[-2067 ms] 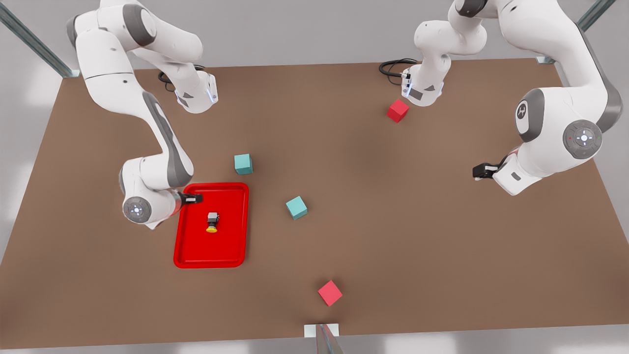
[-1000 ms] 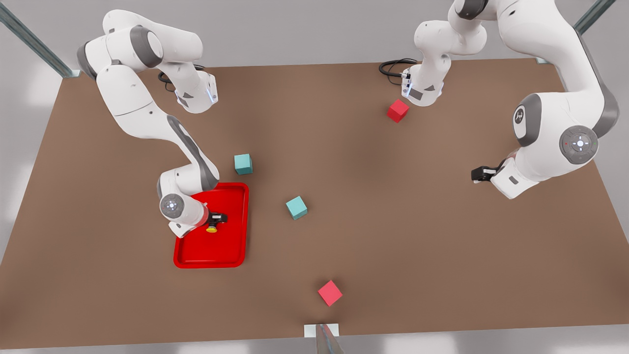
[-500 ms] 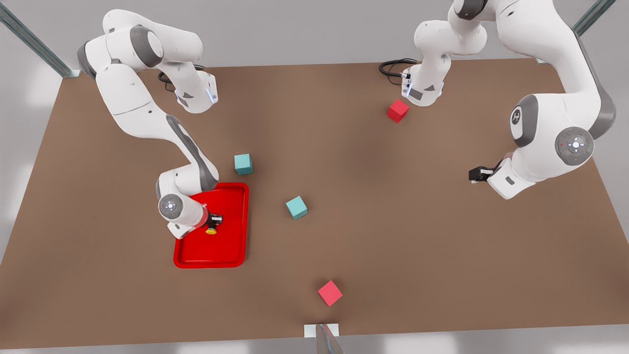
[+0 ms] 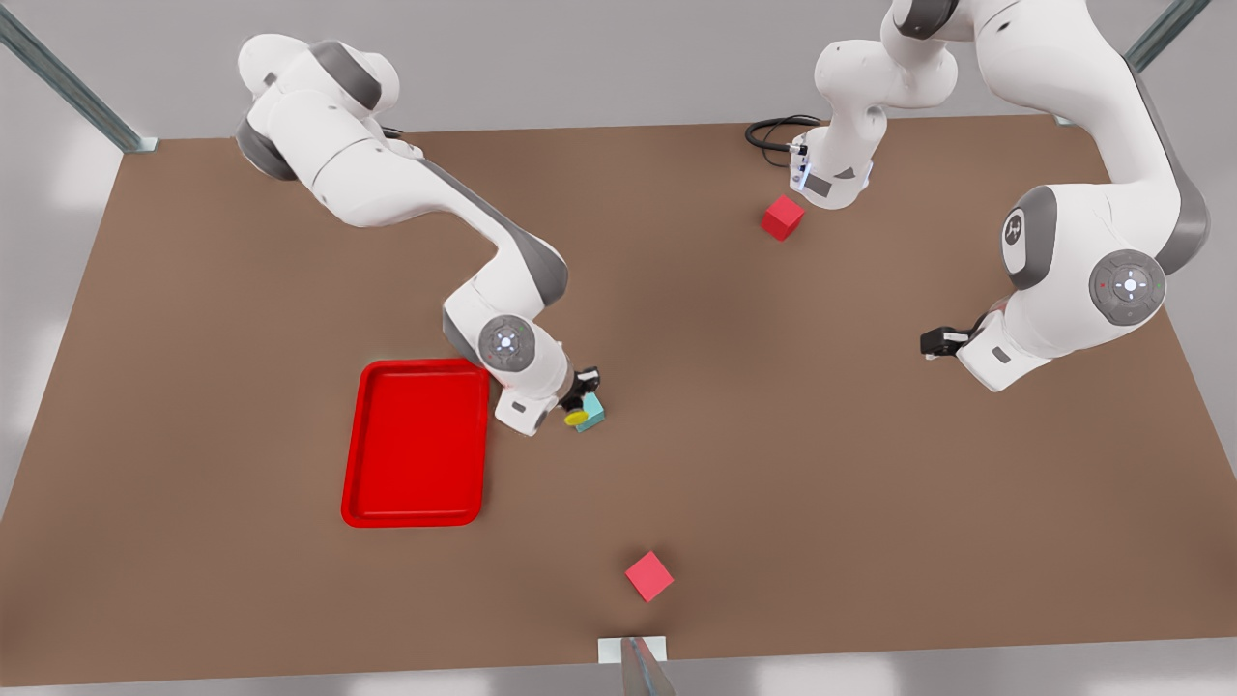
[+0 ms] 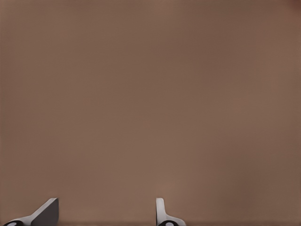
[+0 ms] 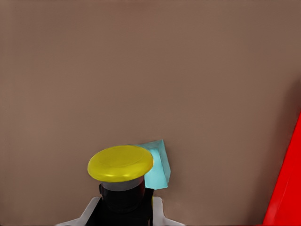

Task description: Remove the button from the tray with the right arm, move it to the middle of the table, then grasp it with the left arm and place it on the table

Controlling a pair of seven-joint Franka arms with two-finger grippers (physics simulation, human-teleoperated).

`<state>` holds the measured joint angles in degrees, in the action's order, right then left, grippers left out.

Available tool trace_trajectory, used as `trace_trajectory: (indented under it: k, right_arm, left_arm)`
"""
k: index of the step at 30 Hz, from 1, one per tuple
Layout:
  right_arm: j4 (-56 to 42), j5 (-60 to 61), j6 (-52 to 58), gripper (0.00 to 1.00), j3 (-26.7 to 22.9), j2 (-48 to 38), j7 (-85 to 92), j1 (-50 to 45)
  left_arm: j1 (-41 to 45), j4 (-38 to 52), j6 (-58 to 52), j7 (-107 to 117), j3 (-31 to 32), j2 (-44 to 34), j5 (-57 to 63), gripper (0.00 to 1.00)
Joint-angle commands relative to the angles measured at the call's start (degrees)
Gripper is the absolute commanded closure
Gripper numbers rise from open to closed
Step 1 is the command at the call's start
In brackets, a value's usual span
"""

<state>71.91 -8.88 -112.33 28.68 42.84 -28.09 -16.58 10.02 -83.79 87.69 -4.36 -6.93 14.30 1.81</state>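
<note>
Two grippers: the right gripper (image 4: 578,394), centre-left in the front view, pinches the button (image 6: 121,169) above a teal cube (image 6: 157,165). The left gripper (image 5: 106,212) waits, spread. The button looks light, rigid; its boxy body should grip best.

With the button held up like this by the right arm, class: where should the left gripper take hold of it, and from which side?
Probably the yellow cap of the button. The right gripper is shut on the dark collar below it, so the cap is the free part. Its round rim suits jaws closing across it. The left gripper waits open at the front view's right, so coming from that side looks simplest, staying above the teal cube.
</note>
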Motion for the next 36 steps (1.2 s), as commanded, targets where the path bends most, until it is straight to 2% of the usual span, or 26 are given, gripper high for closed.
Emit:
trace_trajectory:
  k: [1,3,5,7,10,11,12,13,15,17,21,22,23,24,25,26,27,28,29,30,32,33,36]
  right_arm:
    - [-9.4,-0.61,3.08,0.62,-3.18,5.93,-33.69,-7.49]
    - [-17.23,-0.61,1.94,0.62,-4.67,11.47,-38.62,-13.11]
    - [-25.94,3.43,0.8,0.61,-10.74,17.28,-41.08,-20.33]
    - [-27.43,4.4,-2.72,0.61,-14.35,20.87,-43.28,-24.37]
    - [-28.32,4.49,-6.5,0.57,-15.32,24.22,-45.48,-26.66]
    - [-28.32,4.49,-6.94,0.52,-15.32,24.75,-45.48,-26.75]
    - [-28.32,4.49,-7.46,0.41,-15.49,25.1,-45.48,-27.1]
    - [-28.32,4.49,-7.82,0.18,-16.37,25.1,-45.65,-27.27]
    - [-28.32,4.49,-9.05,0.13,-16.64,25.1,-45.92,-27.54]
    - [-28.32,4.49,-9.4,0.0,-16.72,25.1,-45.92,-27.54]
    - [-28.14,4.49,-9.22,0.0,-16.81,24.49,-45.48,-26.57]
    - [-27.7,4.57,-8.52,0.0,-16.37,22.56,-43.99,-24.38]
    - [-24.72,4.58,-5.54,0.0,-15.32,17.11,-40.83,-21.04]
    - [-24.36,4.31,2.78,0.0,-15.49,12.64,-36.88,-20.08]
    - [-24.36,4.22,15.1,0.0,-15.49,7.09,-23.79,-16.03]
    - [-24.36,2.29,24.5,0.0,-15.5,0.95,-6.16,-9.28]
    - [-24.01,2.29,33.99,0.0,-15.41,-4.85,8.88,-1.29]
    - [-19.29,2.2,37.8,0.0,-15.41,-10.21,20.15,6.98]
    - [-15.42,1.76,37.1,0.0,-15.32,-13.56,24.46,10.85]
    - [-8.29,1.94,31.3,0.0,-14.62,-18.83,29.84,16.49]
    - [15.5,2.81,18.14,0.0,-14.26,-35.08,29.49,22.02]
    - [14.94,2.04,20.99,0.0,-14.26,-36.51,28.61,22.12]
    - [13.34,1.5,21.98,0.0,-14.53,-36.25,28.79,23.61]
  left_arm:
    - [0.0,0.03,-0.06,0.14,-0.02,-0.06,0.03,0.0]
    - [0.0,0.03,-0.06,0.05,-0.02,-0.06,0.03,0.0]
    - [0.0,0.03,-0.06,0.14,-0.02,-0.06,0.03,0.0]
    - [0.0,0.03,0.02,0.14,-0.02,0.29,0.03,0.0]
    - [0.0,0.03,0.11,0.05,-0.02,0.29,0.03,0.0]
    - [0.0,0.03,0.2,0.05,-0.02,0.29,0.03,0.0]
    - [0.0,0.03,0.2,0.05,-0.02,0.38,0.03,0.0]
    - [0.0,0.03,0.2,0.05,-0.02,0.38,0.03,0.0]
    - [0.0,0.03,0.2,0.05,-0.02,0.38,0.03,0.0]
    - [0.0,0.03,0.2,0.14,-0.02,0.38,0.03,0.0]
    - [0.0,0.03,0.37,0.4,0.07,0.73,0.03,0.0]
    - [0.08,0.11,0.37,8.11,1.56,2.13,-0.06,0.0]
    - [0.0,0.82,0.37,26.74,6.57,4.59,-0.93,0.0]
    - [-0.18,3.88,0.37,41.04,10.95,7.92,-2.33,0.0]
    - [-0.09,8.81,0.37,56.02,14.04,12.67,-6.38,0.0]
    - [-0.09,10.13,4.66,67.51,18.43,15.75,-8.14,0.0]
    - [-0.09,10.13,13.61,78.6,23.09,18.91,-8.14,0.0]
    - [3.49,10.22,23.54,84.76,23.54,22.51,-8.05,0.0]
    - [4.73,10.13,29.61,86.53,23.45,24.89,-7.7,0.0]
    - [6.76,10.05,34.47,87.5,23.45,27.62,-6.65,0.0]
    - [12.21,4.61,34.56,88.65,23.28,28.94,1.78,0.0]
    - [12.56,1.79,34.74,86.73,23.28,28.59,5.64,0.0]
    - [12.21,-8.14,37.99,53.24,21.7,23.14,11.46,0.0]
